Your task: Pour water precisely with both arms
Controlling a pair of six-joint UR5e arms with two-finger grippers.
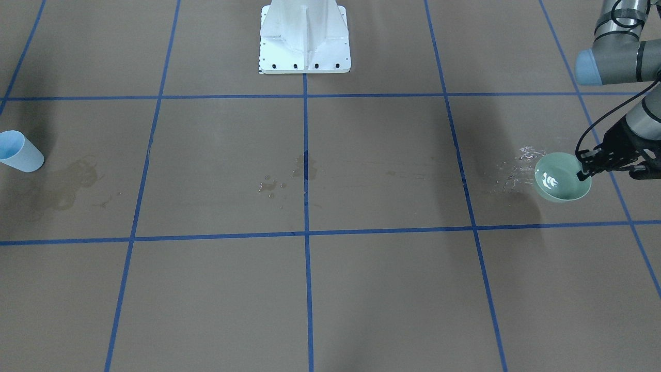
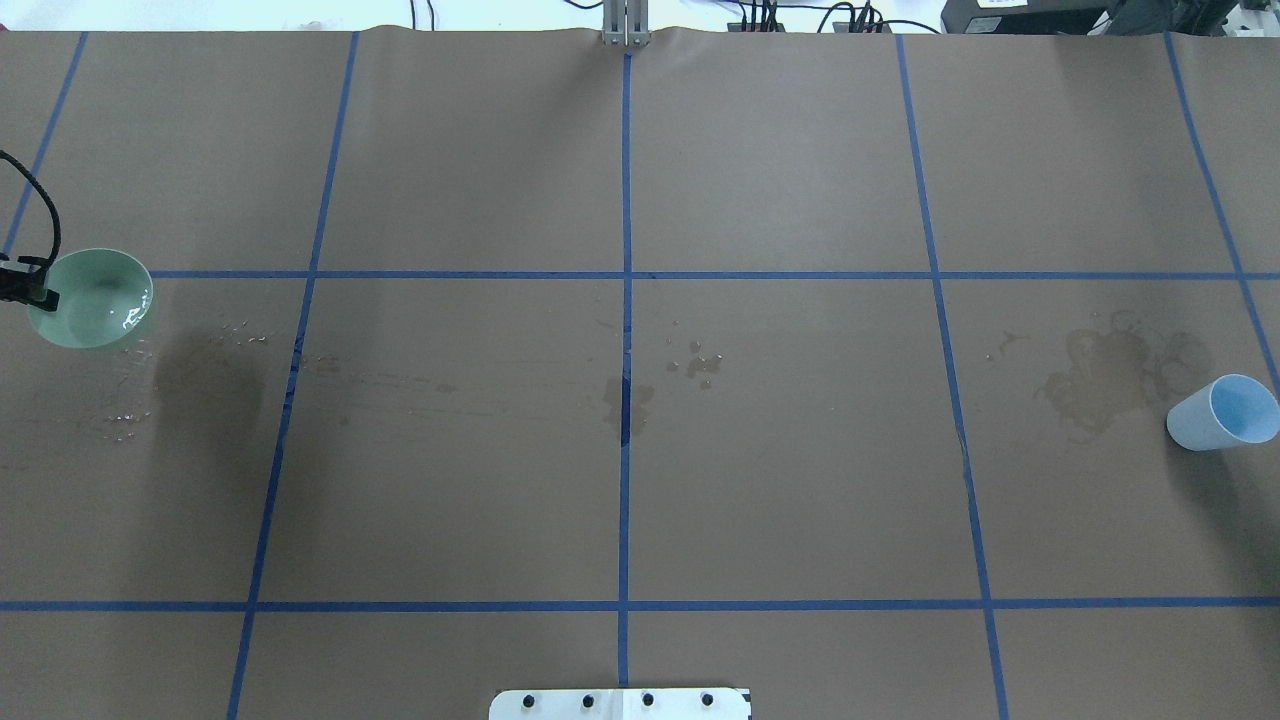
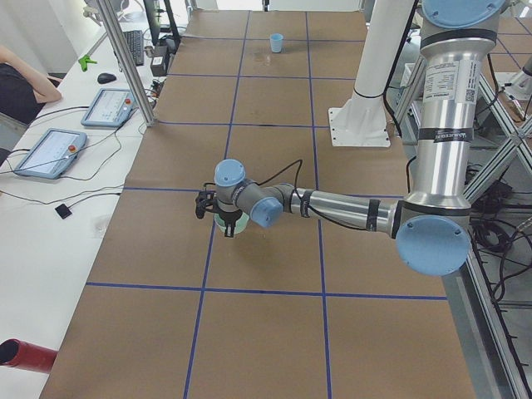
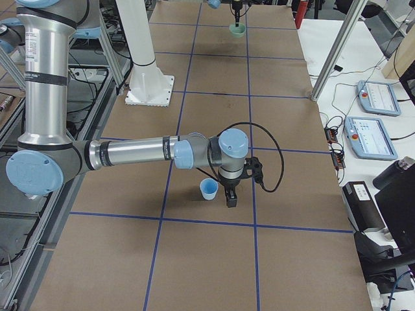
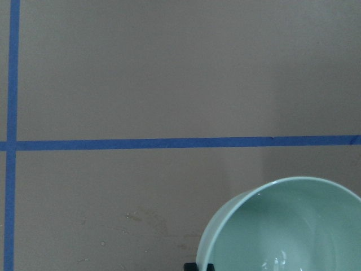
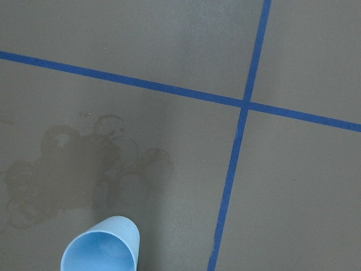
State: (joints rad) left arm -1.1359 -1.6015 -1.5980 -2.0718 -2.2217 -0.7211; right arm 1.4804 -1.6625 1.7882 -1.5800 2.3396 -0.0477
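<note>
At far left of the overhead view, pinches bowl [image 1: 568,192] by its rim with left gripper [image 1: 585,174], clamped tight on it. Holds it clear of table [image 2: 780,480], with shadow [image 2: 200,375] thrown off to one side. Carries water [image 1: 551,182] as a shallow glinting pool inside the bowl. Shows more as droplets [image 2: 125,415] on the paper just beside it. At centre, shows a few drops [image 2: 700,362] near the tape [image 2: 627,200]. Farther right, shows a damp stain [image 2: 1100,385]. At far right, has cup [image 2: 1222,412] tilted, with right gripper [image 4: 231,198] well above it. That one stands apart, open.
</note>
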